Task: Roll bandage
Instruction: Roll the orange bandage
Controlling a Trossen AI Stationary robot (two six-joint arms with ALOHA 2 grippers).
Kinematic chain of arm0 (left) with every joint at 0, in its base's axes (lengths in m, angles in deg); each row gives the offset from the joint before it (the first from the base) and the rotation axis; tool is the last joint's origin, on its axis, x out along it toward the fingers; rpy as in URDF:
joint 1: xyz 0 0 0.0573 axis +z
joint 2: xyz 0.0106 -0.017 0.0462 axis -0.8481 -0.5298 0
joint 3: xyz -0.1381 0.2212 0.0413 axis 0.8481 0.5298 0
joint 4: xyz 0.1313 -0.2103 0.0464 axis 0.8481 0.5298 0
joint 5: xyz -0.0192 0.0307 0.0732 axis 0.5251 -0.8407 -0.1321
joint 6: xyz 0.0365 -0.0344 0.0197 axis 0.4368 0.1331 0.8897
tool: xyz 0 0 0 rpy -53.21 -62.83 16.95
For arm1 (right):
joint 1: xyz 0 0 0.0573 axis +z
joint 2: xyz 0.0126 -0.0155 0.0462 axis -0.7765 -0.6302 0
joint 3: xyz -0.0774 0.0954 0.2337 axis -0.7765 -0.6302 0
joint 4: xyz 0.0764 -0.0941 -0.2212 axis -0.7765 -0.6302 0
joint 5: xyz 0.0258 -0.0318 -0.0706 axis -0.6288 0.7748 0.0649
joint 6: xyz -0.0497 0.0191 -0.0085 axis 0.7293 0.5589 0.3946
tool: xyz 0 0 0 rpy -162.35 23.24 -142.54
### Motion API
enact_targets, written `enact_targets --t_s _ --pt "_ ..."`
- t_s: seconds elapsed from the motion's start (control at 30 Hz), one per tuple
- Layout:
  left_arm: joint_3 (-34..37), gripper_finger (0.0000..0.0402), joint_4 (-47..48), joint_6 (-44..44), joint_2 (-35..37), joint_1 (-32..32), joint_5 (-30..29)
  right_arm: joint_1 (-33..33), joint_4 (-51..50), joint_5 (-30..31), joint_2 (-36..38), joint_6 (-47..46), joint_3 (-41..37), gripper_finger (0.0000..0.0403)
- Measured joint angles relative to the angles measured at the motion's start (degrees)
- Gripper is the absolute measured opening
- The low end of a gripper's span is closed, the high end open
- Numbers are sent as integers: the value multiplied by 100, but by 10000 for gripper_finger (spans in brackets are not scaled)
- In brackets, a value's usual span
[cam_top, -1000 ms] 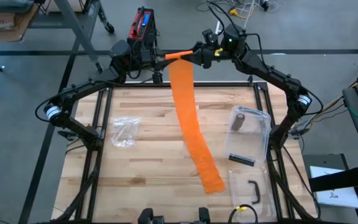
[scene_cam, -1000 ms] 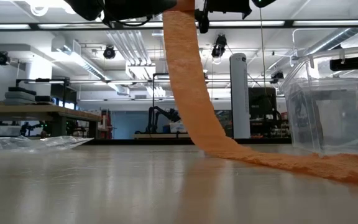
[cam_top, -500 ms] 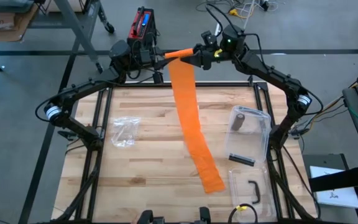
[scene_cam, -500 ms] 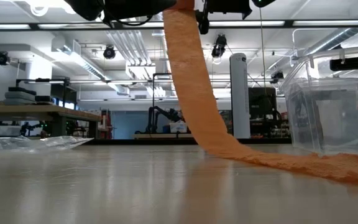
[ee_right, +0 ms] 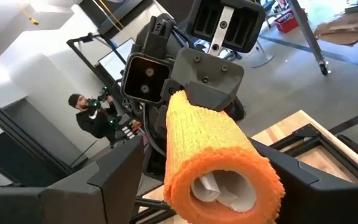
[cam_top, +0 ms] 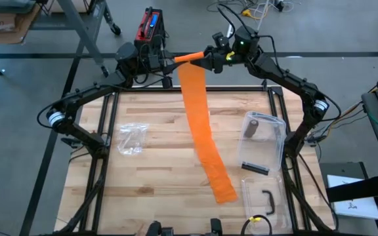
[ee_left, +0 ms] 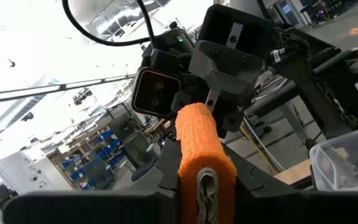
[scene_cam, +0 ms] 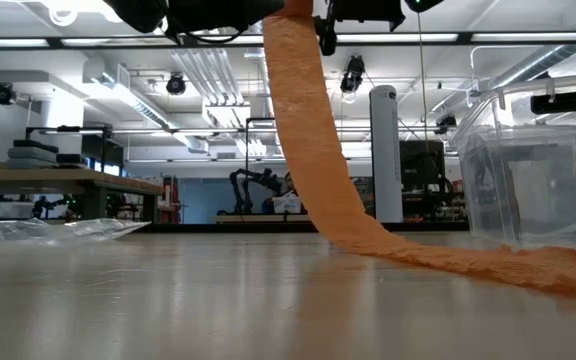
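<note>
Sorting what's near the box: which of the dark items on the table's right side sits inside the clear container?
The dark cylinder, lying inside the clear container. The black bar and the bent black handle lie nearer the table's front edge.

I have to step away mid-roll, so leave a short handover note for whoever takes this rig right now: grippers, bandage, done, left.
Left gripper: shut on one end of the orange roll, raised over the table's far edge.
Right gripper: fingers around the roll's other end, facing the left one.
Bandage tail: hangs from the roll, slopes down to the wooden table and lies across it beside the clear bin.
Done: a thin roll is wound.
Left: wind in the long loose tail.
</note>
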Motion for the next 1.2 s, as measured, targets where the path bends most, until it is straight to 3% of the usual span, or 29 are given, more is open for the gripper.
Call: enact_targets --t_s 0.23,0.5,0.7,0.9,1.2 --pt "-2 58 78 528 0 -13 15 0 -2 2 0 8 0 250" --pt "-4 78 161 834 1 -23 294 0 34 117 0 61 0 202" --pt "-4 69 289 1300 0 -63 344 0 52 78 0 102 0 180" --pt "-2 56 230 1425 0 -64 293 -2 -100 13 2 110 0 185" --pt "0 73 133 1555 0 -63 170 0 -144 -6 2 114 0 213"
